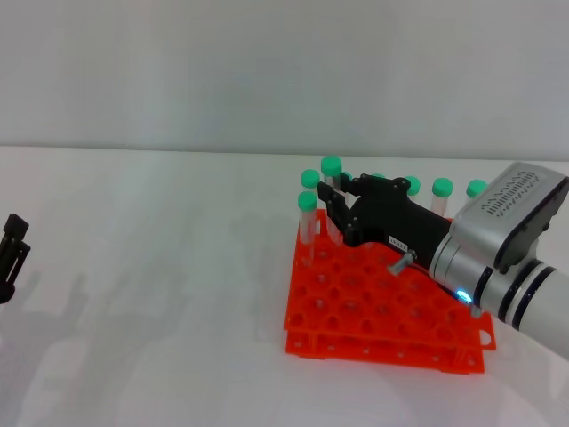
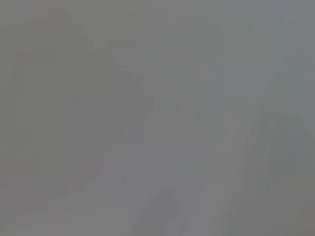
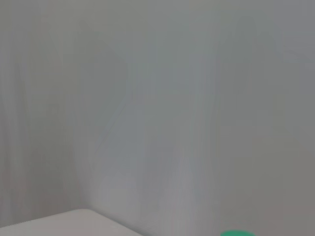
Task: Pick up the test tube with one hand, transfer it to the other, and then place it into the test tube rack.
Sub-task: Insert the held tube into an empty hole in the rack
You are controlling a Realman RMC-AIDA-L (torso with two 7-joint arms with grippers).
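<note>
Upright, test tube [image 1: 332, 191] between right hand [image 1: 327, 206] fingers.

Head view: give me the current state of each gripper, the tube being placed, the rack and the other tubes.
right gripper: over the rack's far left corner, closed on a tube.
test tube: upright between the fingers, green cap above them, lower end at the rack holes.
left gripper: at the left edge of view, away from the rack, holding nothing visible.
test tube rack: flat on the table, front rows empty.
other tubes: standing upright along the back row, with one in the second row at the left.
</note>
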